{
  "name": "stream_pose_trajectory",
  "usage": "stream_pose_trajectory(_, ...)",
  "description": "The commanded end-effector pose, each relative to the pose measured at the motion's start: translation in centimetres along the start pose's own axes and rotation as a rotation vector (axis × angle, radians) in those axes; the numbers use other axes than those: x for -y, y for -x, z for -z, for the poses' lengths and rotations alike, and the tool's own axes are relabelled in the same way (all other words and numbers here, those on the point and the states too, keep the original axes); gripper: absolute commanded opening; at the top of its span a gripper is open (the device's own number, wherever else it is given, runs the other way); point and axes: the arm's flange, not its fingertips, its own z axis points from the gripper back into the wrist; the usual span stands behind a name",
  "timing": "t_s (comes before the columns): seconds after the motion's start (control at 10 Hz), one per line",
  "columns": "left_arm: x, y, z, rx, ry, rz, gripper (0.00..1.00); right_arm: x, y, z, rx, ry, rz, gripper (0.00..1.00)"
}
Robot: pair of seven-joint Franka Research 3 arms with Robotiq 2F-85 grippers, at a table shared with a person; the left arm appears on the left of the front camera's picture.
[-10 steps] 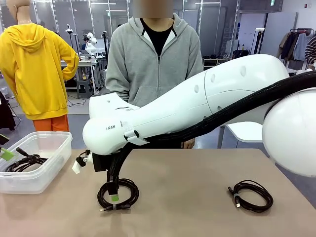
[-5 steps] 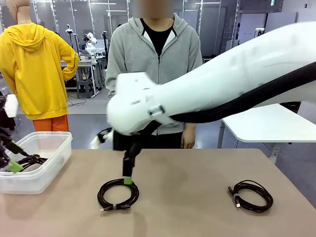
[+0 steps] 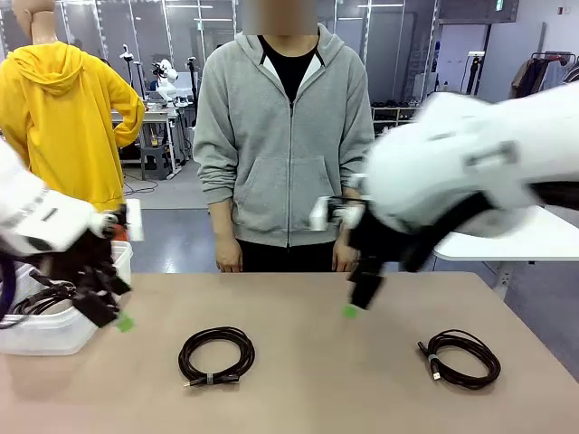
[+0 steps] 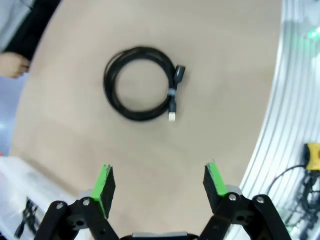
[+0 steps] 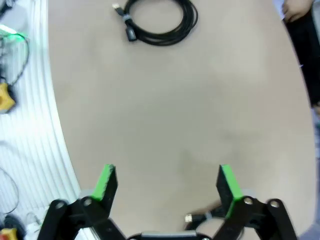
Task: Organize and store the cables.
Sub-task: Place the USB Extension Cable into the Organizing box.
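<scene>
Far left: a clear bin (image 3: 63, 336) sits at the table's edge with binned cables (image 3: 43, 298) lying inside. The left gripper (image 4: 160, 181) hangs just beside the bin's right wall, over the table (image 3: 308, 389). Its jaws stand wide apart with nothing between them.

The middle coil (image 3: 215, 355) lies flat on the table, bound by a small tie and apart from both grippers.

The right gripper (image 5: 166, 182) is blurred in the front view, well above the table between the two coils. Its wrist view shows the jaws spread wide and empty. A plug end at that view's bottom edge is probably from the right coil (image 3: 460, 358), which lies flat toward the table's right side.

A person (image 3: 285, 136) stands behind the table, arms down.
</scene>
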Motion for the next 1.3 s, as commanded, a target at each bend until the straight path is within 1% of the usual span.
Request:
stream_pose_trajectory(0.0,-1.7,-3.9,3.0,-0.019,0.055,0.036,0.9,-0.6,7.3,-2.3,0.136,-0.002,-0.007,1.0)
stream_pose_trajectory(0.1,-1.6,-5.5,4.1,-0.047,0.068,0.052,0.9,0.1,10.1,-3.2,0.189,-0.011,0.001,1.0)
stream_pose_trajectory(0.2,-1.3,-7.0,5.1,-0.059,0.085,0.077,0.9,0.4,12.4,-4.2,0.201,0.006,0.027,1.0)
stream_pose_trajectory(0.3,-0.9,-8.3,6.5,-0.081,0.112,0.106,0.9,0.5,14.6,-5.1,0.249,0.02,0.03,1.0)
stream_pose_trajectory(0.4,-0.7,-9.6,7.9,-0.111,0.158,0.165,0.9,0.8,17.2,-5.8,0.295,0.023,0.057,1.0)
stream_pose_trajectory(0.5,-0.8,-10.3,9.0,-0.107,0.198,0.193,0.9,1.2,19.2,-6.4,0.328,0.019,0.084,1.0)
stream_pose_trajectory(0.6,-1.0,-10.7,10.1,-0.111,0.225,0.205,0.9,1.2,20.5,-6.8,0.336,0.027,0.091,1.0)
stream_pose_trajectory(0.7,-0.9,-10.9,11.1,-0.142,0.241,0.225,0.9,0.6,21.7,-7.0,0.366,0.053,0.118,1.0)
stream_pose_trajectory(0.8,-0.9,-10.9,11.8,-0.184,0.244,0.214,0.9,-0.2,22.7,-6.9,0.399,0.098,0.135,1.0)
stream_pose_trajectory(0.9,-0.9,-10.7,12.2,-0.203,0.231,0.183,0.9,-0.3,22.8,-6.1,0.405,0.138,0.117,1.0)
stream_pose_trajectory(1.0,-0.8,-10.6,12.6,-0.191,0.225,0.156,0.9,3.7,21.5,-9.0,0.343,0.063,0.144,1.0)
stream_pose_trajectory(1.1,-0.7,-10.3,13.1,-0.183,0.23,0.154,0.9,3.7,21.5,-9.0,0.343,0.063,0.144,1.0)
stream_pose_trajectory(1.2,-0.6,-9.9,14.3,-0.199,0.233,0.143,0.9,3.7,21.5,-9.0,0.343,0.063,0.144,1.0)
